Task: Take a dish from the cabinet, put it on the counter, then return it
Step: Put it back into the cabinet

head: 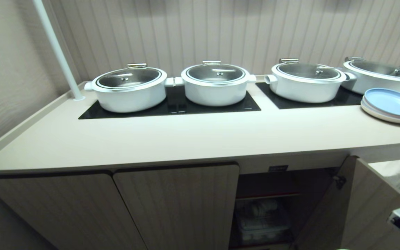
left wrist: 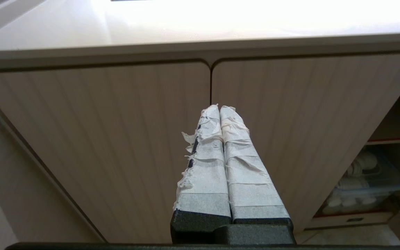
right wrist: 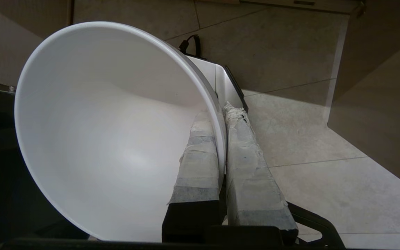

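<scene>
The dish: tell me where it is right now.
The dish is in the right wrist view only, its rim pinched by the right tool above the tiled floor; it is not on the counter.

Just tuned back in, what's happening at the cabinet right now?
The right gripper is shut on the rim of the white bowl, one finger inside and one outside, holding it over the tiled floor. The cabinet has its right-hand door swung open, its two left doors closed. The counter carries four lidded pots and stacked plates, but no bowl yet. The left gripper is shut and empty, facing the closed doors.
</scene>
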Tool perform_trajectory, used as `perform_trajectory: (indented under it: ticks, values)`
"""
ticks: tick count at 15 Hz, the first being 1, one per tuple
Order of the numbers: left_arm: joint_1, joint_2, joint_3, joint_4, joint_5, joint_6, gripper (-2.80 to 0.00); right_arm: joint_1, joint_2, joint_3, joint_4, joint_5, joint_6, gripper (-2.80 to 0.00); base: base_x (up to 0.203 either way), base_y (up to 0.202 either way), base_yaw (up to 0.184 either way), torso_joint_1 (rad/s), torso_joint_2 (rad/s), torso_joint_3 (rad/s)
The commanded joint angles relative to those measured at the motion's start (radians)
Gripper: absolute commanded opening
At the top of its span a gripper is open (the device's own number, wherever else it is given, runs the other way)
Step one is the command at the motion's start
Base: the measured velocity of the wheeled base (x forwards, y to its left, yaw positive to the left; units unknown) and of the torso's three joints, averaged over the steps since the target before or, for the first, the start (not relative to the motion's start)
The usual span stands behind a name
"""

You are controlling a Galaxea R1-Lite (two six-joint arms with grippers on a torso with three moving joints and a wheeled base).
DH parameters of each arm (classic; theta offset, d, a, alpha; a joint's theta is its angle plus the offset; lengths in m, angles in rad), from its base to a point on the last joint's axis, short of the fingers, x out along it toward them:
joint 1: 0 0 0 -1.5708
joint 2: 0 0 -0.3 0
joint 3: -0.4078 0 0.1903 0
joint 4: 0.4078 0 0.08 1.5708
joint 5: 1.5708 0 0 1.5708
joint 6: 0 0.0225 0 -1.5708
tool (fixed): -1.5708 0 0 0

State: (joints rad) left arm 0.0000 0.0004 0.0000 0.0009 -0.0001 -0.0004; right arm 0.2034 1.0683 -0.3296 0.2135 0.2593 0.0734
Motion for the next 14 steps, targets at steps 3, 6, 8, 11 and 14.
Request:
perform_trajectory:
  ticks: [3, 6, 8, 11, 14]
  values:
    - [0.0, 0.0, 0.0, -0.001, 0.0, -0.001, -2.8, 0.001, 0.001, 0.0, 0.001, 0.001, 0.0, -2.8, 0.0, 0.0, 0.0, -0.177, 0.38, 0.21]
    - [0.0, 0.0, 0.0, -0.001, 0.0, -0.001, -2.8, 0.001, 0.001, 0.0, 0.001, 0.001, 0.0, -2.8, 0.0, 0.0, 0.0, -0.229, 0.52, 0.278]
    - [0.0, 0.0, 0.0, -0.001, 0.0, -0.001, -2.8, 0.001, 0.0, 0.001, 0.001, 0.001, 0.0, -2.8, 0.0, 0.0, 0.0, -0.237, 0.53, 0.3]
    - [0.0, 0.0, 0.0, -0.001, 0.0, -0.001, -2.8, -0.001, -0.001, 0.006, -0.002, 0.001, 0.0, -2.8, 0.0, 0.0, 0.0, -0.236, 0.54, 0.298]
    - [0.0, 0.0, 0.0, -0.001, 0.0, -0.001, -2.8, -0.001, 0.001, 0.006, -0.011, 0.001, 0.0, -2.8, 0.0, 0.0, 0.0, -0.222, 0.52, 0.296]
